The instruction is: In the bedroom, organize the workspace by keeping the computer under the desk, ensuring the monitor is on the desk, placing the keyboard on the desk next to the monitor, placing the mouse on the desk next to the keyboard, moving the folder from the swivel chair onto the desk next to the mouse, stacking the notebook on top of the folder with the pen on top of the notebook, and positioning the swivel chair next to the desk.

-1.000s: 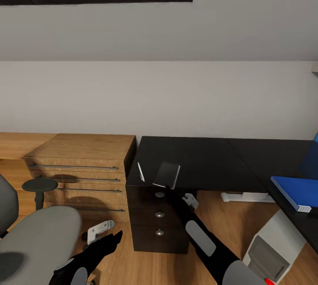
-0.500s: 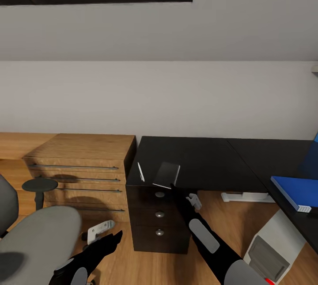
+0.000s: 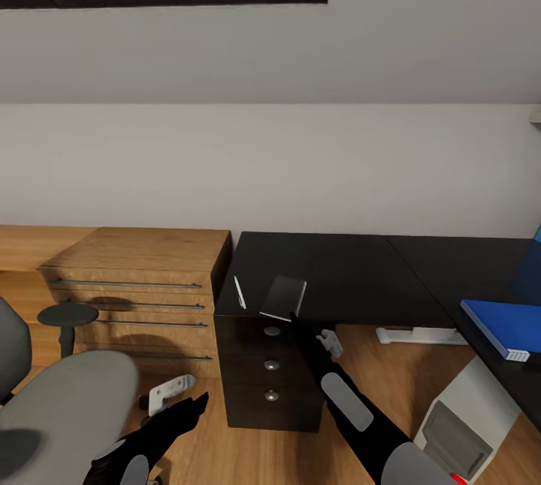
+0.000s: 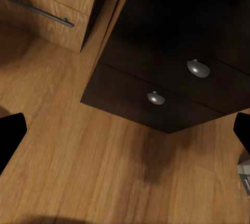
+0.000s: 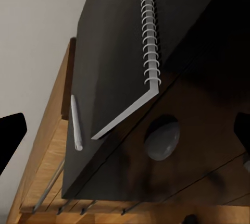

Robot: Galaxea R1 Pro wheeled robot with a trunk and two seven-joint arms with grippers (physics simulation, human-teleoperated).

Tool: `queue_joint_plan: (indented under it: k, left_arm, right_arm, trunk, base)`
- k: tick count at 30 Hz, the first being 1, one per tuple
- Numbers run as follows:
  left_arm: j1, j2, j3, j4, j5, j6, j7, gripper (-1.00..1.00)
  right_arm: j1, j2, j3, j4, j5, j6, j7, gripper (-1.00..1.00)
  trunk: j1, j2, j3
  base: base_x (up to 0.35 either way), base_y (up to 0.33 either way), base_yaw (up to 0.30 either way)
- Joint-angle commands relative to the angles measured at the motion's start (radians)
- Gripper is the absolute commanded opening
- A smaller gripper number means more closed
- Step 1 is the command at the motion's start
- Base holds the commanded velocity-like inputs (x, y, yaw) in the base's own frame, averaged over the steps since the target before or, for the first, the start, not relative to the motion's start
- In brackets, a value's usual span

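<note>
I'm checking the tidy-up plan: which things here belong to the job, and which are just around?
Belong to the job: desk, notebook, pen, folder, swivel chair, computer.

Just around: wooden dresser.

Light was soft and even across the room, with no hard highlights on the pale grey sloped wall point(image 3: 300, 162); the glossy black L-shaped desk top point(image 3: 338, 274) stayed deep and nearly featureless, showing only a faint sheen; diffuse shadows fell on the light wooden dresser point(image 3: 135, 282) toward nine o'clock and on the light wood plank floor point(image 4: 104, 172), where a blurred dark patch lay below the black drawer unit point(image 4: 166, 78); the renders were slightly soft, with mild compression smear; in the right wrist view the dark grey spiral-bound notebook point(image 5: 120, 41) read sharp at its white edge, while the round drawer knob point(image 5: 162, 138) looked hazy.
</note>
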Motion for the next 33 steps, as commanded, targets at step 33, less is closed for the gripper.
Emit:
queue_joint_plan:
  k: [33]
  left_arm:
    - [0.001, 0.014, 0.006, 0.015, 0.012, -0.002, 0.014, 1.00]
  right_arm:
    - [0.010, -0.008, 0.032, -0.075, 0.015, 0.015, 0.012, 1.00]
  trunk:
    - [-0.107, 0.196, 0.087]
  base:
    - [0.000, 0.000, 0.000]
